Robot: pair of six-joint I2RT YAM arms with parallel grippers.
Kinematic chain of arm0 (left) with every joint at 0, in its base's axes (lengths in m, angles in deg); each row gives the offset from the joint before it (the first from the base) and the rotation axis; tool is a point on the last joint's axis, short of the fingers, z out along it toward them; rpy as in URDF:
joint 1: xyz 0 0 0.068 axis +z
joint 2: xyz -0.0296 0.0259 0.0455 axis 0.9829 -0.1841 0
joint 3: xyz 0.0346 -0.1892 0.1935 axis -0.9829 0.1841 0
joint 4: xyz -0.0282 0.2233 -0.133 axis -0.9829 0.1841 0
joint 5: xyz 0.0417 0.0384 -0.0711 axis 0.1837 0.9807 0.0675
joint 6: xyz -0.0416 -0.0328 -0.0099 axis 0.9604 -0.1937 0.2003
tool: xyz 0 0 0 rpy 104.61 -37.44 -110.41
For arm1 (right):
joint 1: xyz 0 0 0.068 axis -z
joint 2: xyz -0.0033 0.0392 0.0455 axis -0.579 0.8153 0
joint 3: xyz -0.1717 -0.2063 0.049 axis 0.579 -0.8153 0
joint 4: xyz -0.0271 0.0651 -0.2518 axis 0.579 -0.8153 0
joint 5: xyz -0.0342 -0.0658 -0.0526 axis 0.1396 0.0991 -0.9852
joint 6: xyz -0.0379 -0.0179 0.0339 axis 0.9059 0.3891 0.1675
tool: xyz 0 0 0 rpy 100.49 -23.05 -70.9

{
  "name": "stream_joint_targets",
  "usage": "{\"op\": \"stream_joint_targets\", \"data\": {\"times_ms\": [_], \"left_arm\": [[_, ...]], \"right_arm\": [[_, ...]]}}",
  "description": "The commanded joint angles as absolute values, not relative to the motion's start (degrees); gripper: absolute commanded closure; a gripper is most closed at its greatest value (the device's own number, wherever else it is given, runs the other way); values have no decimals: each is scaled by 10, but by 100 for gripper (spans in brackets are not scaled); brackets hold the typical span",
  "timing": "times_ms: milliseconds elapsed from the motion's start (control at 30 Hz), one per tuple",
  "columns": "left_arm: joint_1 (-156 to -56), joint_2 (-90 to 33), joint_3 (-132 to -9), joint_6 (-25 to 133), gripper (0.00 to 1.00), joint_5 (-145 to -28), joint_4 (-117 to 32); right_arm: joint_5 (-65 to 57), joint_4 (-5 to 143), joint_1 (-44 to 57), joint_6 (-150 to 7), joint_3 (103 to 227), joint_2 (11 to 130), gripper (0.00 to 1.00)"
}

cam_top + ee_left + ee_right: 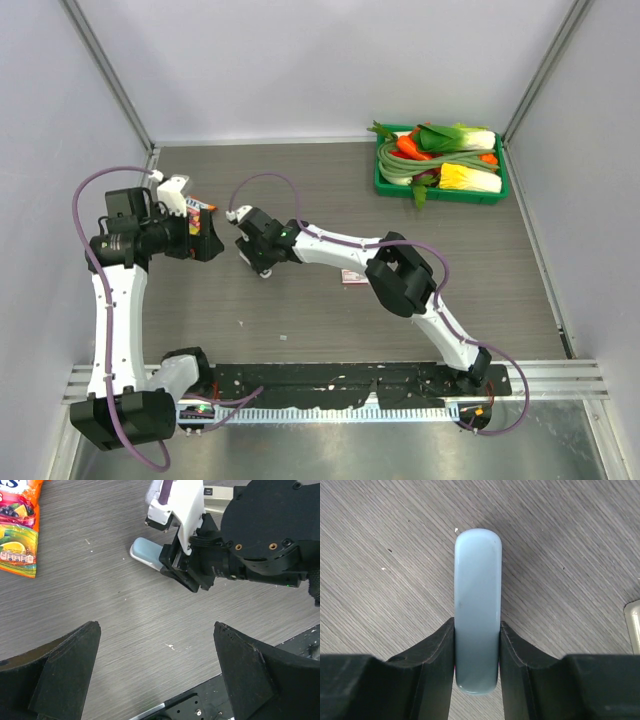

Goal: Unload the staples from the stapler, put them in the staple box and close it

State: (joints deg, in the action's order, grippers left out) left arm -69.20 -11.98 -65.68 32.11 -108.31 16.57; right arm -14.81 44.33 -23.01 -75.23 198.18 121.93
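right gripper (pixel 477 625): clamped on the stapler (pixel 477 580) by its two long sides near one end. The pale blue top faces the wrist camera and the other end sticks out free.
why held so: likely to set the body down on the table. A side grip leaves the top and the free end reachable.
stapler location: left-centre of the table (pixel 330 320), low over the wood grain. It looks closed; cannot tell if it touches the surface.
left gripper (pixel 155 627): jaws spread wide with nothing between them, near the stapler on its left and pointed at it.
why there: cannot tell.
staples: none visible. There are a few pale specks on the table, too small to call.
snack packet (pixel 17 530): beside the left gripper, off task.
pink-and-white box (pixel 352 276): by the right forearm, apart from the stapler.
green tray of vegetables (pixel 380 182): far right corner, off task.
stage: early; unloading not yet done, by my read.
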Motion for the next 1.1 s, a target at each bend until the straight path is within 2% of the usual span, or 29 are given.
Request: {"op": "stream_joint_targets", "data": {"times_ms": [0, 33, 133, 467, 700, 1067], "left_arm": [[-689, -104, -649, 347, 0, -1104, 145], [-689, -103, -648, 354, 0, -1104, 143], [-689, -101, -646, 358, 0, -1108, 140], [-689, -98, -654, 359, 0, -1103, 142], [-689, -110, -654, 358, 0, -1123, 147], [-691, -123, -644, 344, 0, -1152, 159]], "right_arm": [[-144, 437, -232, -761, 2024, 1221, 54], [-142, 437, -232, -761, 2026, 1224, 44], [-143, 436, -232, -765, 2034, 1222, 28], [-184, 433, -221, -722, 1978, 1128, 26], [-230, 427, -135, -668, 1879, 1020, 25], [-259, 407, -99, -596, 1813, 1023, 23]]}}
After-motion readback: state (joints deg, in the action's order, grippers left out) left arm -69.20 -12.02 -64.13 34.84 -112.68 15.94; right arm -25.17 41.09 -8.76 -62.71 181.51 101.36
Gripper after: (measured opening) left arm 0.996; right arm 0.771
